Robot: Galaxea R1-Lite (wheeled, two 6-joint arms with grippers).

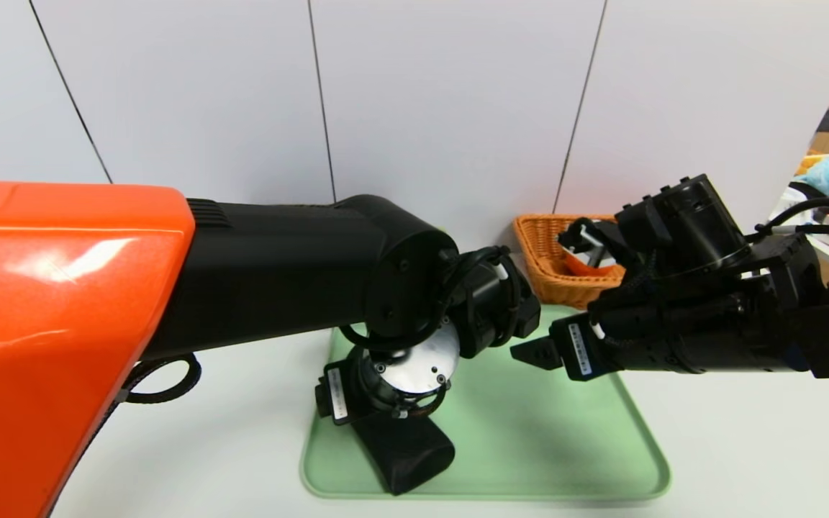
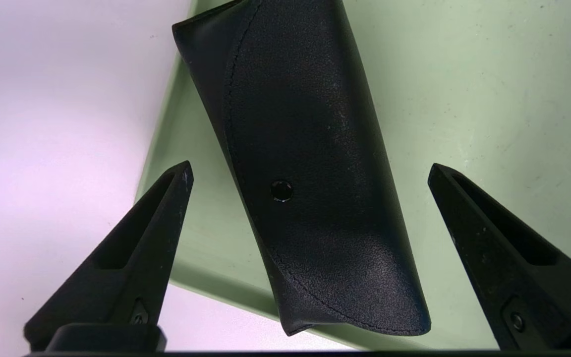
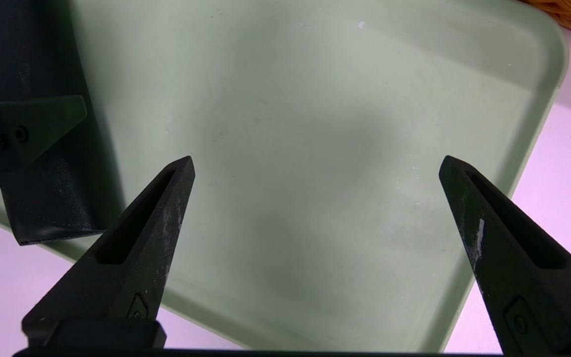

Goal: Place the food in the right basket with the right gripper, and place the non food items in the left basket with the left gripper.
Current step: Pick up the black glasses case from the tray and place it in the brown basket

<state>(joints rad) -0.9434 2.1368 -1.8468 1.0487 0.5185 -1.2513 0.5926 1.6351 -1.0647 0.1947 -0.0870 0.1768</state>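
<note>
The black flap case [image 2: 305, 168] is seen lying directly below the left end effector [image 2: 310, 171], framed between its two pointed fingers [image 2: 166, 208], which are spread wide and are touching nothing. In the head view the case [image 1: 404, 450] is found at the near left corner of the pale green tray [image 1: 529, 432], one end overhanging the tray's near rim above the white desk [image 1: 745, 446]. The right end effector [image 3: 315, 166] is held over the bare middle of the tray, likewise released and holding nothing, well apart from the case. Open tray surface is left to the right of the case. The orange-brown wicker basket [image 1: 544, 259] stands at the tray's far right corner, against the wall, partly hidden by the right arm. The case is oblong, of grained black leather-like material, with a stitched curved flap and a small round snap [image 2: 281, 190].
</note>
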